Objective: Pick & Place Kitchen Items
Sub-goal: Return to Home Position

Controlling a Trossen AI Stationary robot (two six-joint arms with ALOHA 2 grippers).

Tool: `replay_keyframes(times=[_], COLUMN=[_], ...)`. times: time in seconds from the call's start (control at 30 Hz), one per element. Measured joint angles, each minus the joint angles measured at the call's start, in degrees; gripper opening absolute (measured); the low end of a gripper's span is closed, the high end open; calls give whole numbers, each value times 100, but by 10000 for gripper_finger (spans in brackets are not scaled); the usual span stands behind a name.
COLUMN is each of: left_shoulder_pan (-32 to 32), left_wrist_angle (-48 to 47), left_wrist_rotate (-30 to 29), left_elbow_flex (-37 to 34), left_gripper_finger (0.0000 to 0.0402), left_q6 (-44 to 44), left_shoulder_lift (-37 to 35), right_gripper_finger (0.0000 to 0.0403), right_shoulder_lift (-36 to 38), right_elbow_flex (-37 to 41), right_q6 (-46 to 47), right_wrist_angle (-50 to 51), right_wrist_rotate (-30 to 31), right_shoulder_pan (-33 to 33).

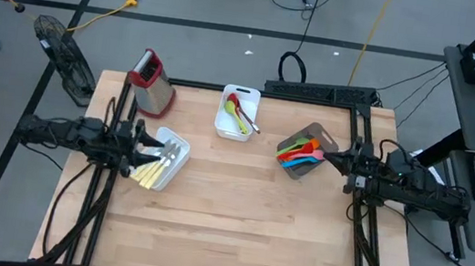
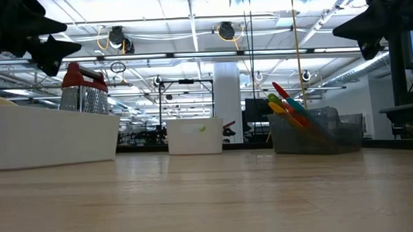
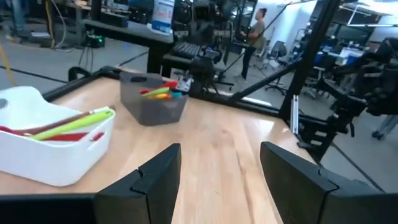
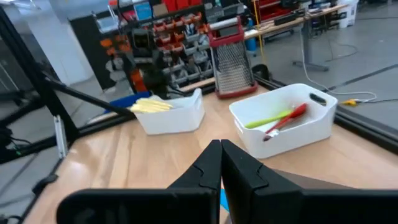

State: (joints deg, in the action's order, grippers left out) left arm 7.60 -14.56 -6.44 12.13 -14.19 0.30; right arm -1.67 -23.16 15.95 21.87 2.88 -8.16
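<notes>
Pale-yellow-handled cutlery (image 1: 155, 172) lies in a white bin (image 1: 173, 167) at the table's left. My left gripper (image 1: 153, 146) hovers open and level over that bin's left end, holding nothing. Green and red utensils (image 1: 237, 113) lie in a second white bin (image 1: 223, 124) at the far middle. Several colourful utensils (image 1: 299, 150) lean in a grey bin (image 1: 318, 133) at the right, their ends sticking up past its rim (image 2: 283, 99). My right gripper (image 1: 327, 156) is shut and level just right of the grey bin, holding nothing.
A steel box grater with a red top (image 1: 152, 83) stands at the far left corner, behind the cutlery bin. Bare wood (image 1: 236, 215) spans the table's middle and near half. A black frame (image 1: 361, 140) edges the table.
</notes>
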Motion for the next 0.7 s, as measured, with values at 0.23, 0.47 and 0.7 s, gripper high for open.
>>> replay_keyframes(times=[0.23,0.47,0.7], left_shoulder_pan=[0,0,0], left_wrist_angle=[621,564,534], left_wrist_rotate=[171,250,164], left_elbow_flex=[-496,-506,-506], left_gripper_finger=[225,225,225], left_q6=[-73,-51,186], left_shoulder_lift=[2,0,2], right_gripper_finger=[4,4,4], right_shoulder_lift=[2,1,1], right_elbow_flex=[668,1271,1517], right_q6=[108,78,-161], right_wrist_angle=[-786,-1292,-1485], right_wrist_rotate=[-12,-14,-15], right_shoulder_pan=[1,1,0])
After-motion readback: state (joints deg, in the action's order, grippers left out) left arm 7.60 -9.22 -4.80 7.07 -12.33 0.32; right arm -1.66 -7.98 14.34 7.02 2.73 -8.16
